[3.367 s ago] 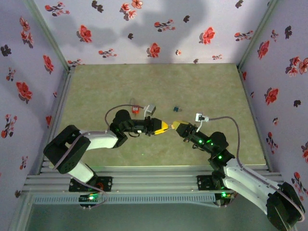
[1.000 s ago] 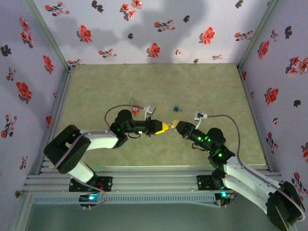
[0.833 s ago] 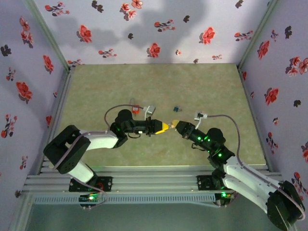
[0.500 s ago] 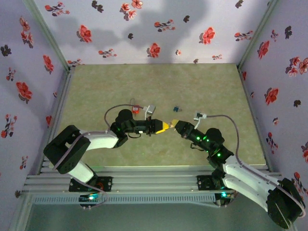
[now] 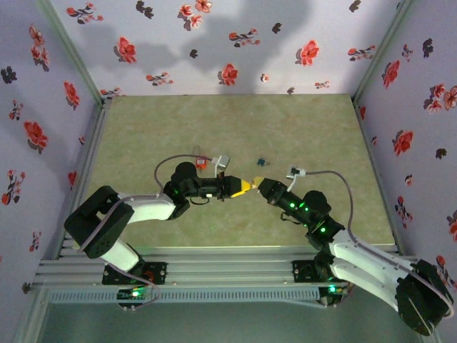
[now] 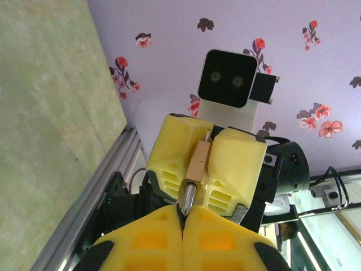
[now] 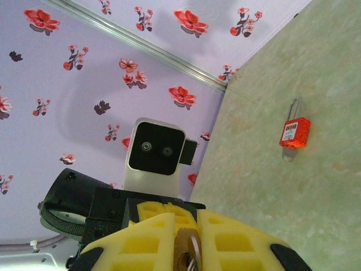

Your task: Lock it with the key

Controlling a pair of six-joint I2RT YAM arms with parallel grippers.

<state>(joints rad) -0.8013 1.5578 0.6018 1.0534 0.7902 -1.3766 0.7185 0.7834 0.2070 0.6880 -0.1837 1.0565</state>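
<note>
Left wrist is showing the left end effector (image 6: 181, 212) pinching the head of the key (image 6: 194, 169) while the right end effector (image 6: 203, 152) is clamping a brass padlock, probably to work the key in it, with the red padlock (image 7: 295, 132) lying well apart on the surface (image 7: 321, 192)

Bright, even light; soft shadows

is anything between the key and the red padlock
No loose object does. The key is gripped by the left gripper only; in the top view the left gripper's own body lies between it and the red padlock.
</note>
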